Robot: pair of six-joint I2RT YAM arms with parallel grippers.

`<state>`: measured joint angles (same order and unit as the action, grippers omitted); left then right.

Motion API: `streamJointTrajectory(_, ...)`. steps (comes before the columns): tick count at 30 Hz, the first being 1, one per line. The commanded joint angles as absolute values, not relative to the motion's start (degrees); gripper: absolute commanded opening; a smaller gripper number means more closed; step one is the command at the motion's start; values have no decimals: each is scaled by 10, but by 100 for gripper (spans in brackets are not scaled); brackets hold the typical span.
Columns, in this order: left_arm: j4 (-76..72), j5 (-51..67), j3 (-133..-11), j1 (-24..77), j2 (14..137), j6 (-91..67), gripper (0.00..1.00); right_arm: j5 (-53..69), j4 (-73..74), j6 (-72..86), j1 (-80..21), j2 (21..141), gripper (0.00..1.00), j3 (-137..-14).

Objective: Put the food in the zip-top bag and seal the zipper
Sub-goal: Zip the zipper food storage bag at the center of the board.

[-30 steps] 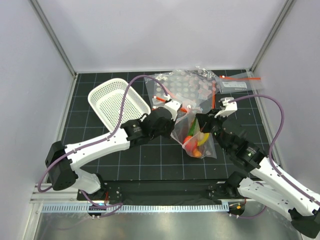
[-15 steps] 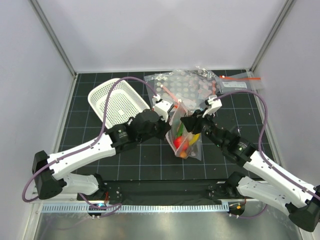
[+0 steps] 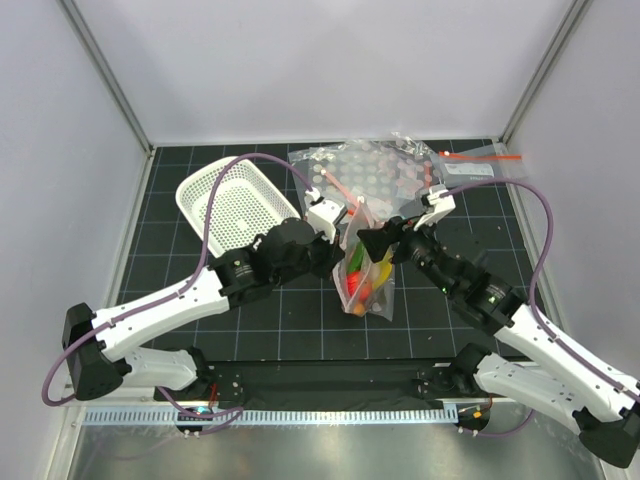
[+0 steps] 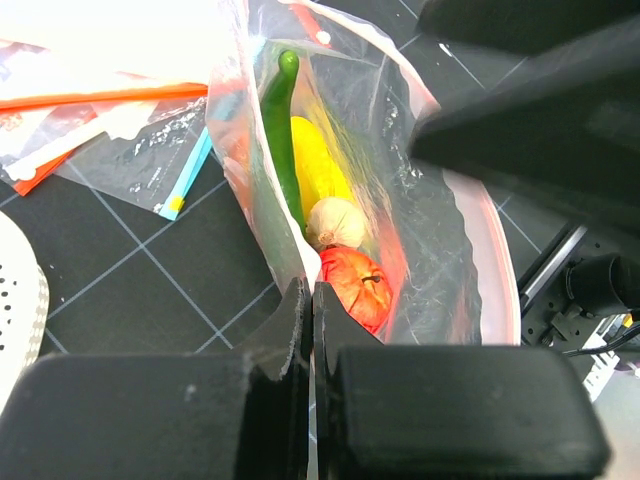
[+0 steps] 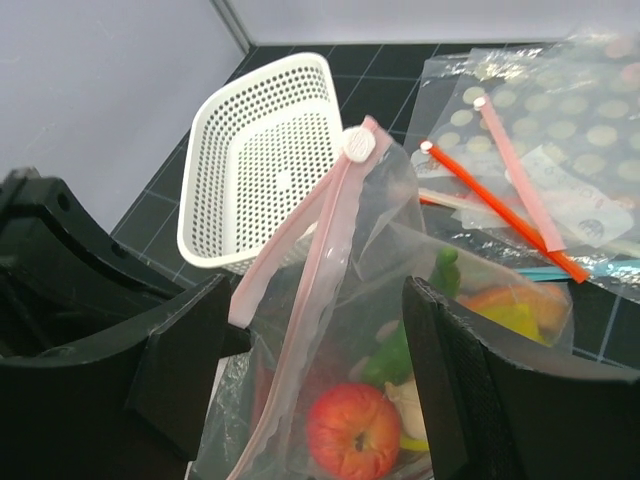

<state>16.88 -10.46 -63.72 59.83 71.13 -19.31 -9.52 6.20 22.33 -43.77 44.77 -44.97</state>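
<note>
The clear zip-top bag (image 3: 366,278) hangs upright at the table's middle, pinched at its left edge by my shut left gripper (image 4: 311,300). The food lies in its bottom: a red apple-like piece (image 5: 352,430), a beige piece (image 4: 336,222), a yellow piece (image 4: 316,165) and a long green piece (image 4: 281,130). My right gripper (image 5: 322,335) stands open on either side of the bag's upper part. The pink zipper (image 5: 300,240) runs up between its fingers to a white slider (image 5: 357,145), and neither finger presses on it. In the top view the two grippers (image 3: 340,250) (image 3: 373,240) face each other across the bag.
A white perforated basket (image 3: 235,205) sits at the back left. Several spare clear bags with orange and pink strips (image 3: 395,170) lie flat behind the hanging bag, one more (image 3: 478,165) at the back right. Grey walls enclose the black gridded table (image 3: 270,325).
My right gripper has opened and let go of the bag. Both arms and the bag have shifted a little to the left; the left gripper stays shut on it.
</note>
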Motion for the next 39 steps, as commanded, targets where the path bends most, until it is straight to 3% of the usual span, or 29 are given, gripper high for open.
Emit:
streamJointTrajectory(1,123,-103,-636,596,700,-192,0,-150,72,209,-439,444,75,-509)
streamJointTrajectory(13,115,-159,-626,558,700,-131,0,-222,98,155,-411,514,65,-576)
streamJointTrajectory(18,56,-174,-595,548,695,-79,0,-105,56,156,-344,552,64,-547)
streamJointTrajectory(24,35,-152,-592,545,711,-70,0,-50,-24,161,-311,577,64,-498)
streamJointTrajectory(26,25,-132,-587,545,711,-61,0,-8,-53,140,-311,591,69,-494)
streamJointTrajectory(31,3,-170,-566,545,702,-60,0,87,-126,108,-289,618,71,-479)
streamJointTrajectory(35,4,-190,-565,545,715,-44,0,211,-221,148,-223,636,71,-441)
streamJointTrajectory(39,3,-166,-569,545,729,-24,0,266,-268,173,-196,678,78,-442)
